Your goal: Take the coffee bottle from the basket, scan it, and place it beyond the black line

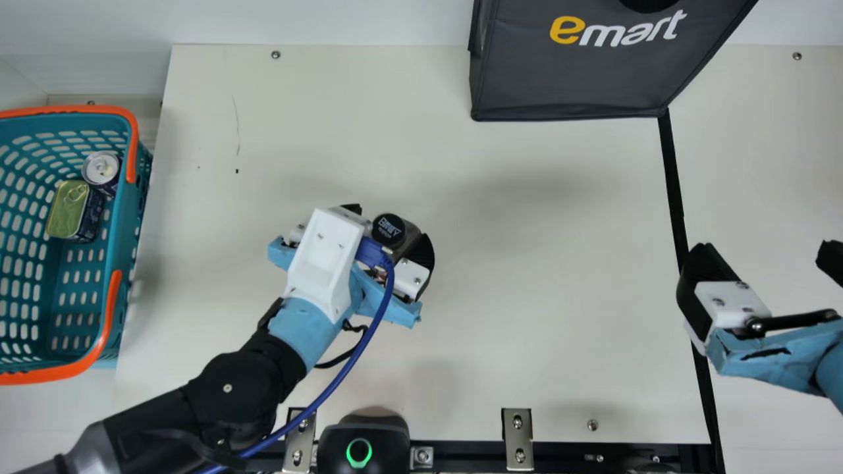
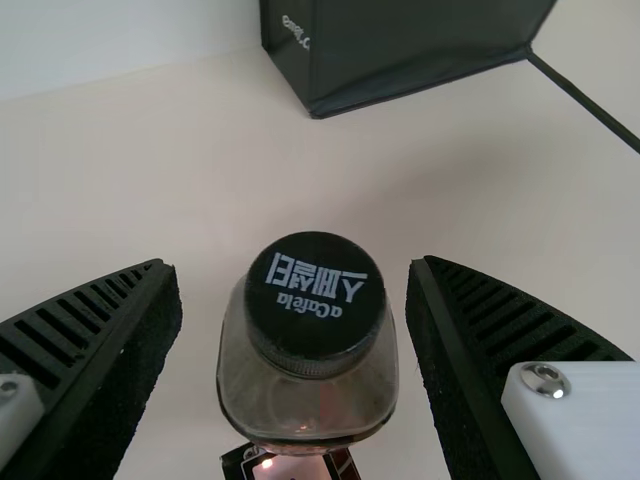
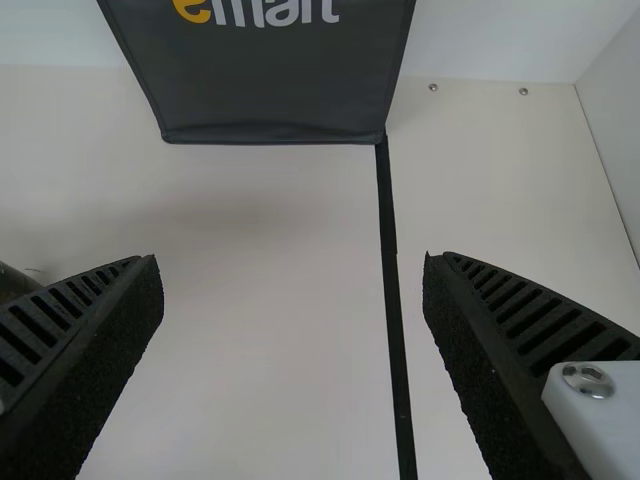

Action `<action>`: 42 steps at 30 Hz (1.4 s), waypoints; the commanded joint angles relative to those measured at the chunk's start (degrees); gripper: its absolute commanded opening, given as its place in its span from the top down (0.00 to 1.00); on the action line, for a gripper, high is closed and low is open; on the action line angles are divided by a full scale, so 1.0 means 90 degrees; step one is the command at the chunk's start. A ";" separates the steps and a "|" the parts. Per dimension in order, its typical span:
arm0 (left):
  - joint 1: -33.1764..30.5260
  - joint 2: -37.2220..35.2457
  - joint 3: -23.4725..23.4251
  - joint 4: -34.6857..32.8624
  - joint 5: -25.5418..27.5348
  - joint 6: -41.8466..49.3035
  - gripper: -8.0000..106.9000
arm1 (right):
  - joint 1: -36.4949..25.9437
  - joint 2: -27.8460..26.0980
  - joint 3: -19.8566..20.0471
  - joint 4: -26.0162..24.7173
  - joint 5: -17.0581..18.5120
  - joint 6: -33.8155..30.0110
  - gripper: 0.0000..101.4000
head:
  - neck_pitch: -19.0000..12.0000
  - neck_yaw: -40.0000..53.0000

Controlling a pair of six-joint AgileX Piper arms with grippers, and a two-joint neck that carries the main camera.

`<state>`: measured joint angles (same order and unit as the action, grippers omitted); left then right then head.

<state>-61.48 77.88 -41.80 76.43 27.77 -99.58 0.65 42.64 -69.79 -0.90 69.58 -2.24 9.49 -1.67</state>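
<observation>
In the main view my left gripper (image 1: pixel 388 230) is over the table left of centre, around the coffee bottle (image 1: pixel 388 228) with its black cap up. In the left wrist view the upright coffee bottle (image 2: pixel 308 385) stands between the spread fingers of my left gripper (image 2: pixel 292 265), with a gap on each side. My right gripper (image 1: pixel 764 253) is held at the right, over the black line (image 1: pixel 673 178); in the right wrist view that gripper (image 3: pixel 290 258) is open and empty, the black line (image 3: pixel 392 280) beneath it.
A teal basket (image 1: pixel 124 263) with orange handles stands at the left, holding a can (image 1: pixel 102 168) and a green-topped tin (image 1: pixel 68 209). A dark bag (image 1: pixel 573 79) stands at the back, its corner at the black line. A black device (image 1: pixel 362 441) with a green ring is at the front edge.
</observation>
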 commanded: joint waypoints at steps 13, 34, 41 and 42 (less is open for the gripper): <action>-0.0326 0.0234 -0.0258 -0.0127 0.0513 -0.0380 0.15 | 0.0000 0.0000 0.0000 0.0000 0.0000 0.0000 0.10 | -0.0175 0.0010; -0.0413 0.0299 -0.0308 -0.0292 0.0654 -0.0448 0.84 | 0.0000 0.0000 0.0000 0.0000 0.0000 0.0000 0.10 | -0.0175 0.0010; -0.0295 0.0158 -0.0251 -0.0289 0.0358 -0.0228 0.84 | 0.0000 0.0000 0.0000 0.0000 0.0000 0.0000 0.10 | -0.0175 0.0010; -0.0267 0.0125 -0.0236 -0.0303 0.0297 -0.0153 0.84 | 0.0000 0.0000 0.0000 0.0000 0.0000 0.0000 0.10 | -0.0175 0.0010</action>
<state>-64.09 79.25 -44.04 73.75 31.14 -101.74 0.65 42.64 -69.79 -0.90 69.58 -2.24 9.49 -1.67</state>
